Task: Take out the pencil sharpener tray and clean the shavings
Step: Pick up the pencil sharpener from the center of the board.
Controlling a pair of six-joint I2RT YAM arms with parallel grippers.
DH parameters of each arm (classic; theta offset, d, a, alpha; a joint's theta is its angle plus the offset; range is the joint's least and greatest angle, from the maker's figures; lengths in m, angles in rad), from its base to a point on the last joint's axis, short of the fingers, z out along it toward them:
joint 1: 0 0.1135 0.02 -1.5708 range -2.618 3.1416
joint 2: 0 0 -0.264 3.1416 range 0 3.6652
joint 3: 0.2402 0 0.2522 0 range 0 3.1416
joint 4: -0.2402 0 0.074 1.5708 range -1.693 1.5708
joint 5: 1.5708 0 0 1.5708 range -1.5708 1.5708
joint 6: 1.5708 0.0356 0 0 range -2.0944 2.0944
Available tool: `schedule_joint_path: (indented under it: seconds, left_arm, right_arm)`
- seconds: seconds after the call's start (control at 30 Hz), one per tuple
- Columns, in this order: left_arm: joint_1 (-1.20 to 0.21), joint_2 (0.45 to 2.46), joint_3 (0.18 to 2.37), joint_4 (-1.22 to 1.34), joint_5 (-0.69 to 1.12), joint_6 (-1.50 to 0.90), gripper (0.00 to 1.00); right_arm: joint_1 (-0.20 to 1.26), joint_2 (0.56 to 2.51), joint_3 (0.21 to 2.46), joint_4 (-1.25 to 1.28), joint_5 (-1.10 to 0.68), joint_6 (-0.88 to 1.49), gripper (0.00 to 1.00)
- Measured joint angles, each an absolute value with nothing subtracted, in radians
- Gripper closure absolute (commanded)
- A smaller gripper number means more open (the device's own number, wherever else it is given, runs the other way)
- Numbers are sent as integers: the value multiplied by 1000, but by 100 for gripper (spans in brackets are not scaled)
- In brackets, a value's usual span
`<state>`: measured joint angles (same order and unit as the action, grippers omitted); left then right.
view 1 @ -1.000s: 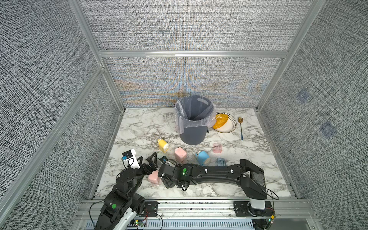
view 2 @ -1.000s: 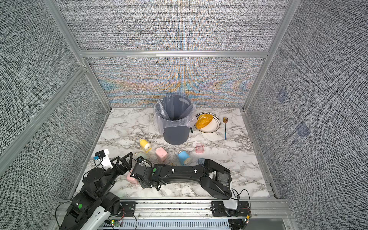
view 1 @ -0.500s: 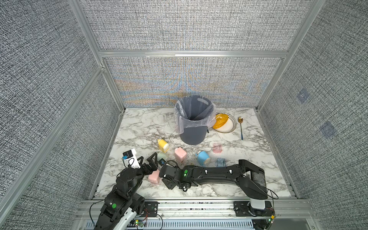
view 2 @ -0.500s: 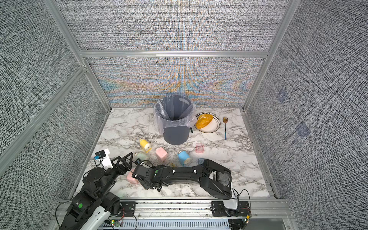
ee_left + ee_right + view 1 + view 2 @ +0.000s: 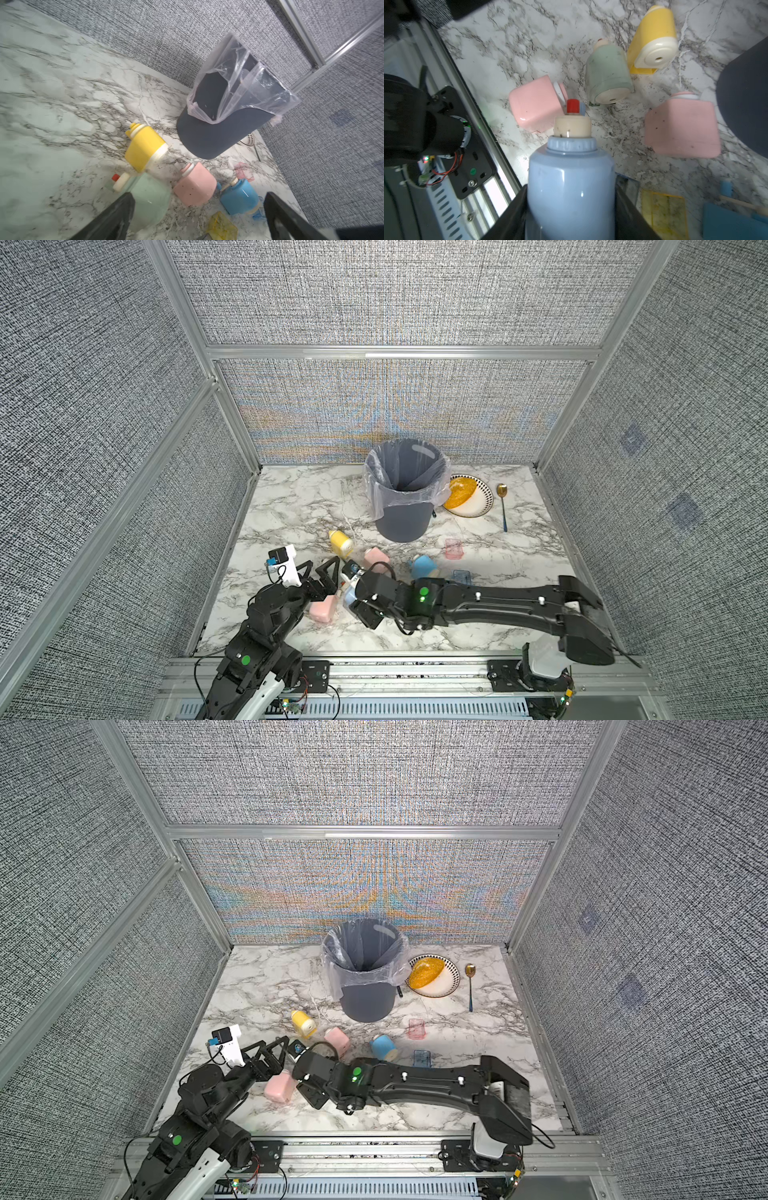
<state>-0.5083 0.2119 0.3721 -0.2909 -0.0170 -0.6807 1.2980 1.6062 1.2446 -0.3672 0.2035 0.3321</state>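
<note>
Gripping pale-blue sharpener (image 5: 571,176), right claw (image 5: 571,209), left claw (image 5: 199,196) spread

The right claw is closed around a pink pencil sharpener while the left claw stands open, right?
Not quite: the right claw grips a light blue plastic pencil sharpener, not a pink one, as the right wrist view shows. The left claw does stand open.
</note>
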Motion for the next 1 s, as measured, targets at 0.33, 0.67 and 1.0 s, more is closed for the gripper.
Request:
schedule_joint_path:
  seconds: [0.33,0.67,1.0]
  left_arm:
    - [-508,361,310,95,341,-716,0]
    - [-508,709,263,581,670,-823,0]
    - [-588,1015,347,934,950,-890,0]
  right_arm:
    - [968,1219,1030,-379,-64,232,76]
    - [805,1064,1059,-453,-322,146,76]
    - [803,1074,1087,-507,-565,88,76]
